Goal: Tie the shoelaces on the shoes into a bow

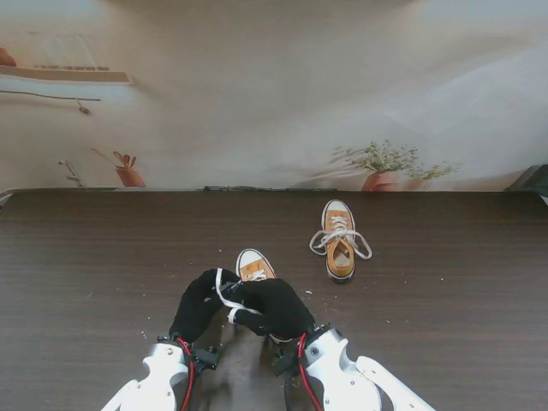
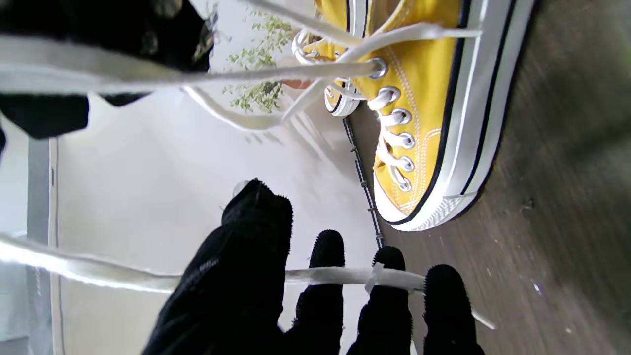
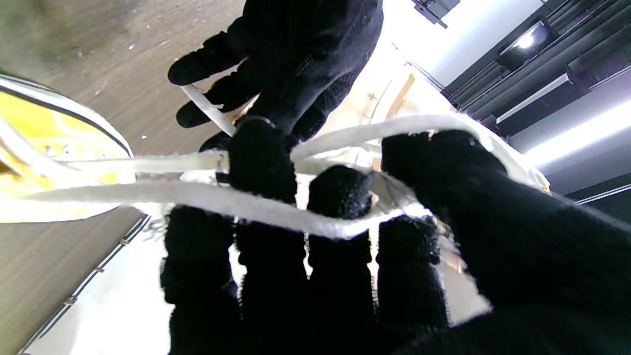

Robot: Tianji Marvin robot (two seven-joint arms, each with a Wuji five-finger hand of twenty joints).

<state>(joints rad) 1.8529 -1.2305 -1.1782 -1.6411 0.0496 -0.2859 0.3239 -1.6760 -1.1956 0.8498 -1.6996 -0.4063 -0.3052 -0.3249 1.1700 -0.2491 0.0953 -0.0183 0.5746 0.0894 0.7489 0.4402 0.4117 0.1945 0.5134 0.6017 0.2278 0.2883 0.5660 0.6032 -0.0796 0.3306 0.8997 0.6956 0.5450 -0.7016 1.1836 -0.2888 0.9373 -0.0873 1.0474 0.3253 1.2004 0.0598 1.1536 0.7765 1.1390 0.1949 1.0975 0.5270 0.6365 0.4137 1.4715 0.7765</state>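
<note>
Fingers [image 2: 325, 296] under lace [image 2: 345, 276], yellow shoe [image 2: 434, 98]

Dark wood-grain table [image 1: 103, 282], printed potted-plant backdrop [image 1: 257, 103] behind.

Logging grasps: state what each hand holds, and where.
Left hand: a shoelace near its tip, across the fingers. Right hand: lace strands looped across its fingers.

Stand cam overhead, wrist cams close-up, shared shoe [image 1: 255, 266]
</note>
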